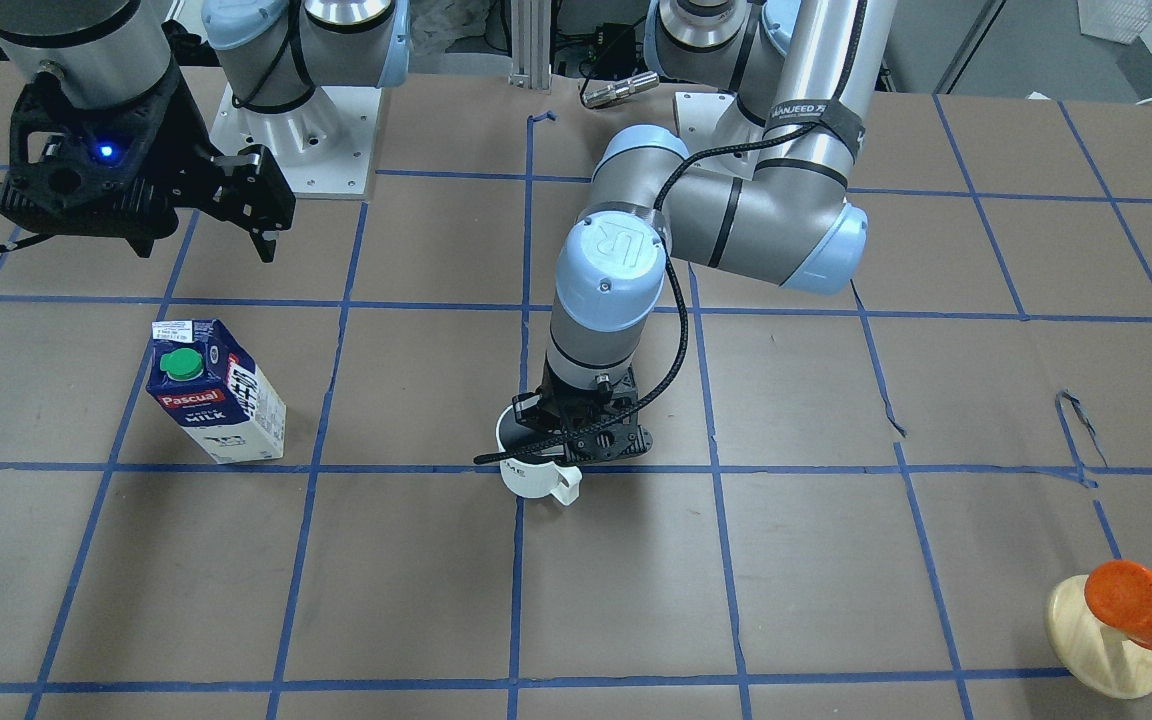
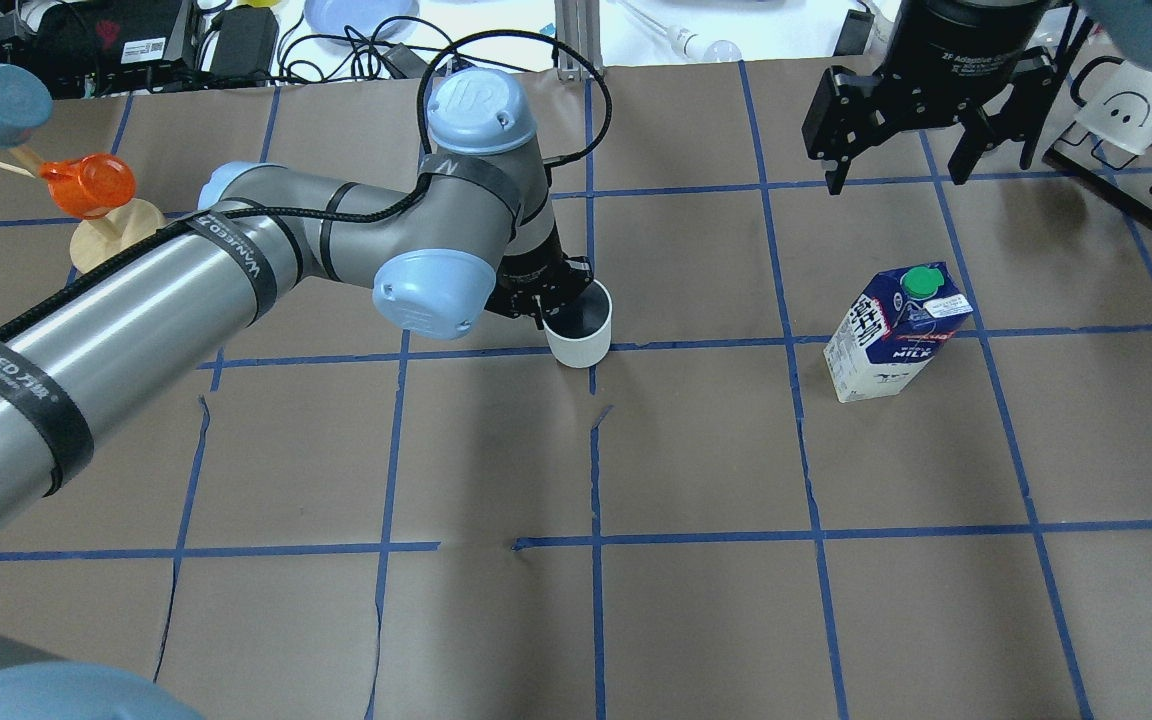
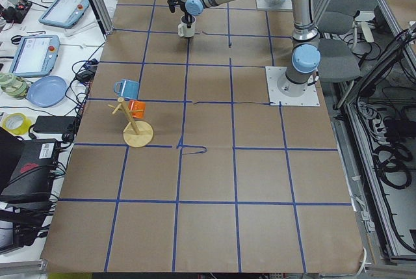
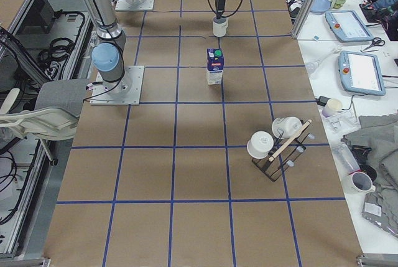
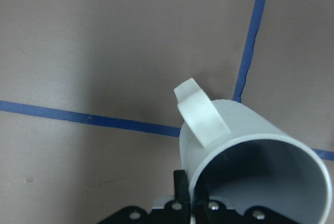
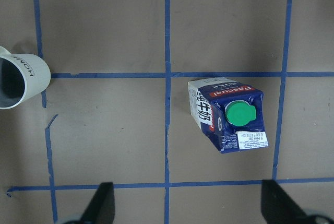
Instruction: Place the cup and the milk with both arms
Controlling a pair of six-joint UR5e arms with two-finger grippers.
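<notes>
Table [image 2: 696,620]: I log it as brown, with a grid of blue tape lines. Cup [image 2: 579,348]: white outside, dark grey inside, small dark lettering. Milk [image 1: 216,400]: navy and white carton, green cap [image 1: 181,364], red label, white text. Left arm [image 2: 136,300] and right arm [image 1: 86,40]: grey-silver, light-blue joint caps, black jaws. I also see 1 orange cup [image 1: 1131,600] on a pale wooden stand [image 1: 1096,655].

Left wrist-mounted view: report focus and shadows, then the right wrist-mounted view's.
Left wrist-mounted view: the white mug looms close, its rim slightly soft, a broad shadow on the brown paper beside it. Right wrist-mounted view: evenly lit, milk carton lettering crisp, jaws blurred at the bottom edge.
</notes>
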